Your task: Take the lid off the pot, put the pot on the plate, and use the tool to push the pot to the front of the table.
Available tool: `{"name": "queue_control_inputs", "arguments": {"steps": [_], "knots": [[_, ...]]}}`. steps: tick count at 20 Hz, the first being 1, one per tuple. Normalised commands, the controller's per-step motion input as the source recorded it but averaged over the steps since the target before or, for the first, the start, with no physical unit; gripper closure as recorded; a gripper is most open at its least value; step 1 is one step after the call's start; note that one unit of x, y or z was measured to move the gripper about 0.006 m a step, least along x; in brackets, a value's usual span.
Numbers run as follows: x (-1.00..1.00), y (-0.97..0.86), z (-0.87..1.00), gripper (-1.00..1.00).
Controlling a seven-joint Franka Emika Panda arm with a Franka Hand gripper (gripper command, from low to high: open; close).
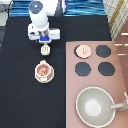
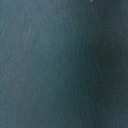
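The pot (image 1: 43,71), pinkish with a reddish inside, sits on the cream plate (image 1: 36,76) on the black table (image 1: 20,100), left of the stove. The pale pink lid (image 1: 83,50) lies off the pot on the stove's upper-left burner. My gripper (image 1: 45,42) hangs just above the pot toward the exterior view's top, shut on the cream-white tool (image 1: 45,49), whose slotted head points down toward the pot with a small gap between them. The wrist view shows only dark, featureless surface.
The pinkish-brown stove block (image 1: 120,70) fills the exterior view's right, with black burners (image 1: 105,68). A large grey-beige sink basin with a tap sits on its lower part. A blue backdrop runs along the top edge.
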Motion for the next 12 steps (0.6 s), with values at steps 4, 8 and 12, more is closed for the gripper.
{"name": "queue_control_inputs", "arguments": {"steps": [4,8,12], "knots": [[1.00,0.02,-0.01,1.00],[1.00,0.09,0.40,1.00],[1.00,0.11,0.67,1.00]]}}
